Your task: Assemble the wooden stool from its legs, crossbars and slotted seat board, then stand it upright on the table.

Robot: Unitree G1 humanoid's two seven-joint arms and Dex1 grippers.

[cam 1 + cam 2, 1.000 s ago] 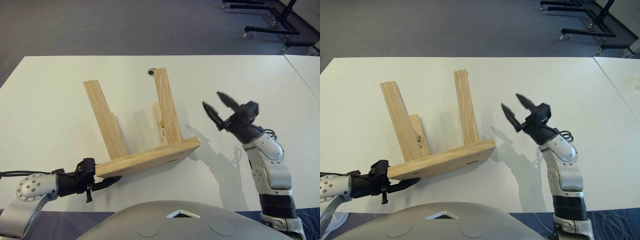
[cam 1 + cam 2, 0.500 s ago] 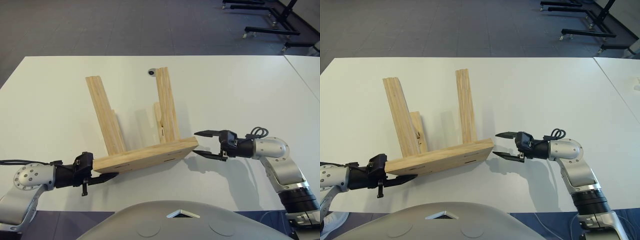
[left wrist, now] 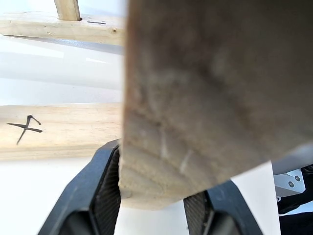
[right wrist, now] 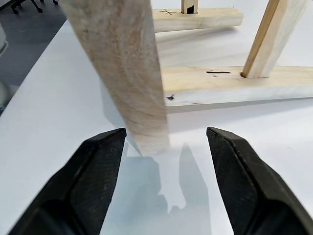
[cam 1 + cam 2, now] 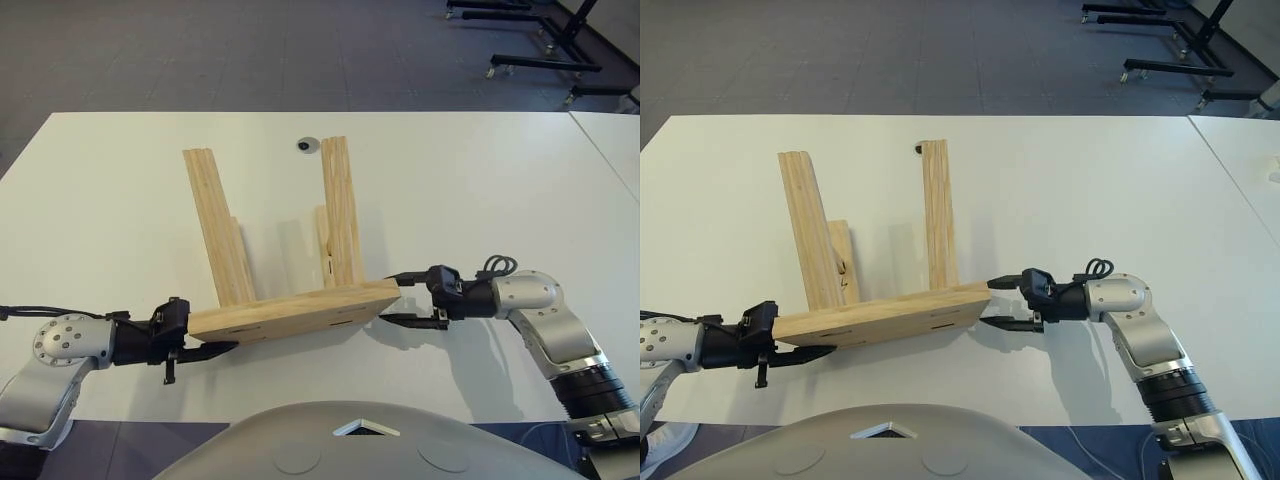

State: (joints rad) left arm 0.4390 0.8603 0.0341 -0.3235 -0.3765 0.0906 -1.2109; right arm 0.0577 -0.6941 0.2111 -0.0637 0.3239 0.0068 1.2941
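Left eye view: seat board [image 5: 300, 312] spans lengthwise; left gripper [image 5: 212, 342] jaws pinch one end, right gripper [image 5: 392, 298] jaws spread around the other.

— How many bits of wood can you count on your stool?
— You can count one seat board [image 5: 295, 311]. You can count two long legs [image 5: 215, 225] [image 5: 340, 210]. You can also count two short bits of wood [image 5: 237, 255] [image 5: 320, 235], one by each long leg.
— And how many grippers do you have?
— You have two: the left gripper [image 5: 205, 345] and the right gripper [image 5: 392, 298].
— What else can you count?
— One table [image 5: 480, 180], and one small dark round thing [image 5: 305, 145] on it.
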